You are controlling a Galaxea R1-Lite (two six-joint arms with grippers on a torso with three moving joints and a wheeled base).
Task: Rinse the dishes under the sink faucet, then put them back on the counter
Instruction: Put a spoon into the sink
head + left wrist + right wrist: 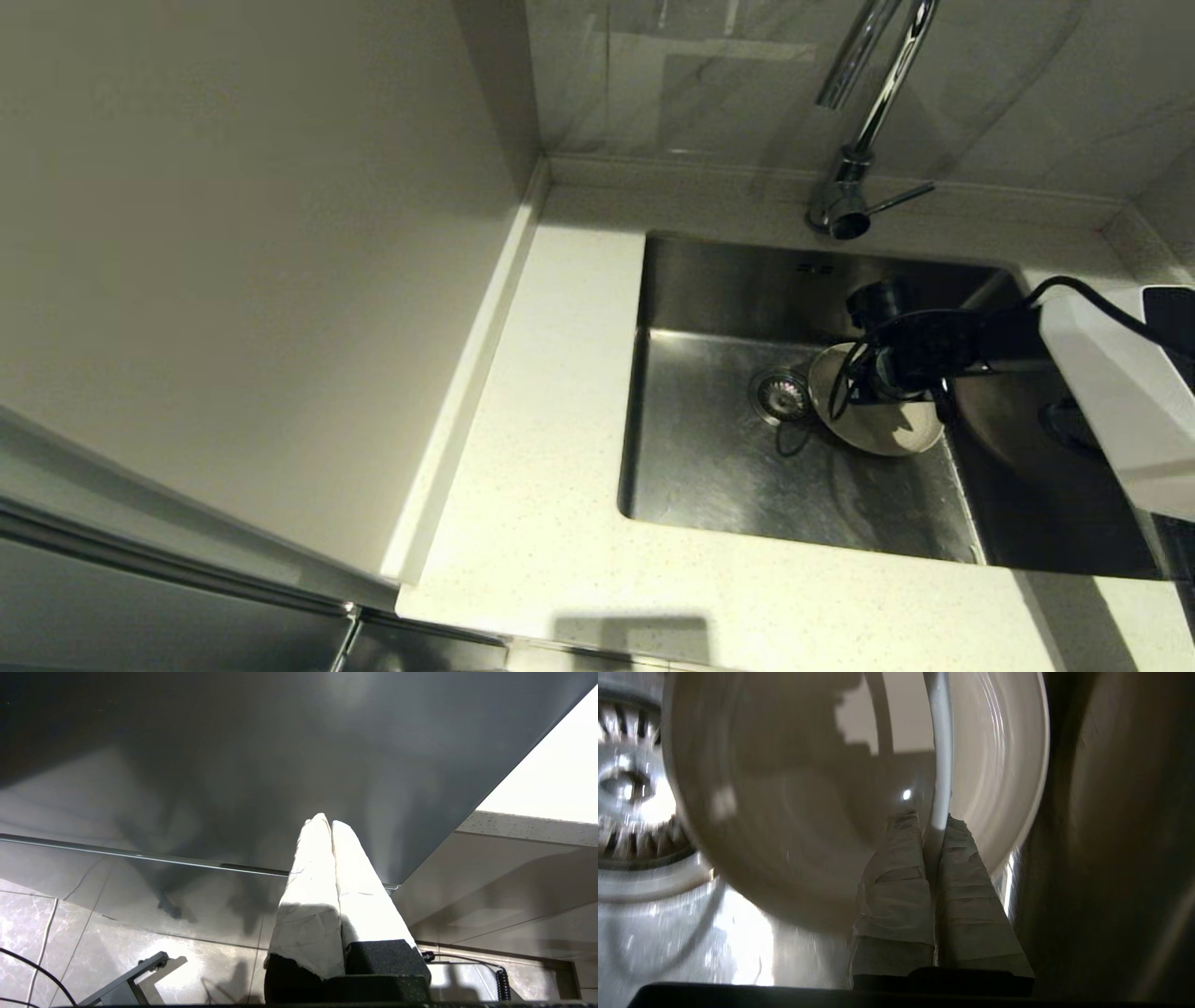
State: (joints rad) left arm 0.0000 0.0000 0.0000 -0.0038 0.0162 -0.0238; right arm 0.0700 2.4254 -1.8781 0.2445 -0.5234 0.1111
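Observation:
A cream-white round bowl sits in the steel sink (709,476), just right of the drain strainer (780,394). My right gripper (878,385) reaches in from the right and is shut on the thin handle of a white spoon. In the right wrist view the handle (941,756) runs up between the taped fingers (896,858) of the right gripper (933,822). The chrome faucet (882,93) rises behind the sink; I see no water running. The left gripper (327,822) is shut and empty, low in front of a cabinet.
The speckled counter (551,448) runs left of and in front of the sink. A tall pale wall panel (261,280) bounds it on the left. The faucet's side lever (904,196) points right. The strainer (630,793) shows beside the bowl in the right wrist view.

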